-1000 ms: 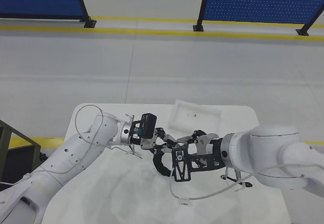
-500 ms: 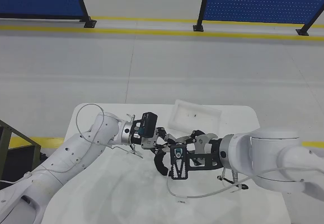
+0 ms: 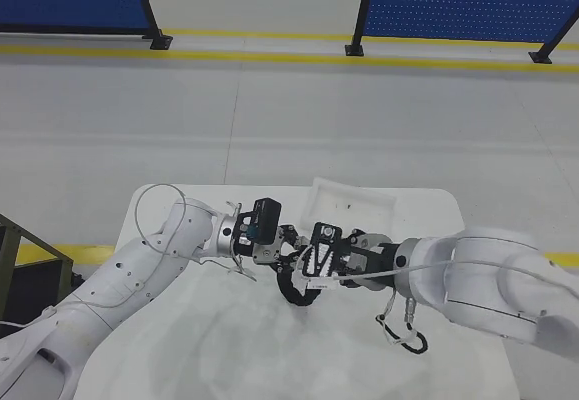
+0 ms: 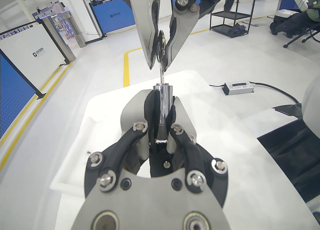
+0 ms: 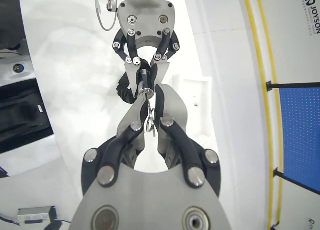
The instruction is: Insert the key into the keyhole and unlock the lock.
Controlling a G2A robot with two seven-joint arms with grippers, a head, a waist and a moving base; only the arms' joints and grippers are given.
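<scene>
The left gripper [image 4: 162, 98] is clamped on the lock [image 4: 163, 108], a chrome cylinder pinched between its 2 fingers, with the keyhole end poking out just past the fingertips. A black cable [image 5: 122, 90] (the lock's loop) curves out from the cylinder to one side of these jaws. Directly ahead of the fingertips, the key [image 4: 161, 50] stands in line with the cylinder, its blade tip meeting the keyhole face; how deep it sits cannot be told. The right gripper [image 4: 159, 66] faces the left one tip to tip, its jaws closed on the key's round head, with a key ring [image 5: 150, 121] lying back between its fingers. A white tray [image 3: 354, 208] lies on the table [image 3: 219, 340] beyond both grippers.
</scene>
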